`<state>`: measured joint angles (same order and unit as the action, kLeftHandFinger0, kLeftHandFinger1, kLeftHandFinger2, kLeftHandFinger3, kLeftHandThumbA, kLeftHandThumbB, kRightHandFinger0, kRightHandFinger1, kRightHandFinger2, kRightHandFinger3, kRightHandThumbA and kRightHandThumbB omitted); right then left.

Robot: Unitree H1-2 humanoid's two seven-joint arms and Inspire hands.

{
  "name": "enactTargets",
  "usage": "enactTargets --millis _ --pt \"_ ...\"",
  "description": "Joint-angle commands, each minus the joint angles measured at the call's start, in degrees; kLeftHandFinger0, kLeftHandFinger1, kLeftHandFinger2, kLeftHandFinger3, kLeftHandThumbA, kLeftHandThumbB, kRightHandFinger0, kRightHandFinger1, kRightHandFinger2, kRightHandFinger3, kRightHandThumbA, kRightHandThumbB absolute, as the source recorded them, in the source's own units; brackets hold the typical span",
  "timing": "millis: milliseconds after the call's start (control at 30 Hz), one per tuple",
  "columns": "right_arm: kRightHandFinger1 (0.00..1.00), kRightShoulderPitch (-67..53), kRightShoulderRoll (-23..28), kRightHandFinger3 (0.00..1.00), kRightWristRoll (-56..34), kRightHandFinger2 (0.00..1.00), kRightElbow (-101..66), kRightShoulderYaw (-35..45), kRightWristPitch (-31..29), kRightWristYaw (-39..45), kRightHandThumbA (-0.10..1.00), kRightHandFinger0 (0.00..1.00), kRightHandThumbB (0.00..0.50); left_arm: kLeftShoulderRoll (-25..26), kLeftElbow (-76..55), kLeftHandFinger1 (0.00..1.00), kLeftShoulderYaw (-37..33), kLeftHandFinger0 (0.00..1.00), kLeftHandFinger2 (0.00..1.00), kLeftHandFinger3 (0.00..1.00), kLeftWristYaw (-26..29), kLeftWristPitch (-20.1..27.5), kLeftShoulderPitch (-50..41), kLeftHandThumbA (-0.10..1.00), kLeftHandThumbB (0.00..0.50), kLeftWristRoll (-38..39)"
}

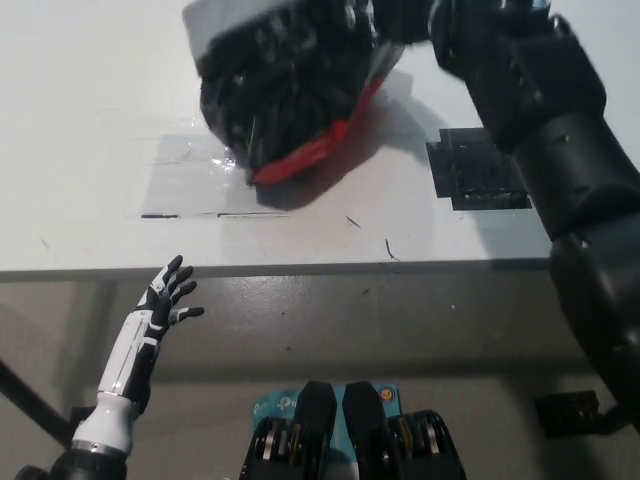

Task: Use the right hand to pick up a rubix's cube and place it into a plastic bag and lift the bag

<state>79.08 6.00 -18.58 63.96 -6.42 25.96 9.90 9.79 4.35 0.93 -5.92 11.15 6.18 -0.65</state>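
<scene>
— Right hand point(375, 25) is up by the far side of the table point(80, 150), bunched into the top of the bag point(280, 95); I'd say it's gripping the bag, though the plastic hides most of it.

— Is the bag off the table?

— Looks lifted, hanging over the taped patch point(190, 185); blurred, so I can't swear it's clear of the surface.

— And the cube?

— Something dark bulges inside the bag, with a red edge low down; likely the cube, but I can't make it out properly.

— So what's left?

— Little, I'd judge; only setting the bag down. Left hand point(168, 295) idles below the table's near edge, fingers spread, holding nothing.
</scene>
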Motion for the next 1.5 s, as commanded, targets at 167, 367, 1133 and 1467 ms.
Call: enactTargets --millis 167,367,1133,1467 --pt "1.00 -1.3 5.1 1.00 8.4 1.00 -0.1 -5.0 -6.4 8.5 0.71 1.00 0.450 1.2 -1.3 0.87 0.0 0.76 1.00 1.00 -0.9 0.9 1.6 0.98 0.147 0.3" --pt "1.00 -1.4 8.6 1.00 18.3 1.00 -3.0 -14.7 -7.8 11.4 0.77 1.00 0.456 1.1 -1.5 0.86 -0.1 0.76 1.00 1.00 -0.9 0.5 1.6 0.98 0.151 0.5" --pt "0.94 6.2 26.5 1.00 32.2 1.00 -40.9 -32.9 1.0 39.2 0.68 0.68 0.461 1.5 -1.7 0.82 0.1 0.76 1.00 1.00 -1.4 -0.3 1.4 0.99 0.149 1.2" --pt "1.00 -1.0 31.0 1.00 35.3 1.00 -58.5 -20.7 1.0 36.4 0.81 0.96 0.389 1.8 -1.2 0.81 0.4 0.76 1.00 1.00 -1.7 0.0 3.0 0.98 0.142 1.5"
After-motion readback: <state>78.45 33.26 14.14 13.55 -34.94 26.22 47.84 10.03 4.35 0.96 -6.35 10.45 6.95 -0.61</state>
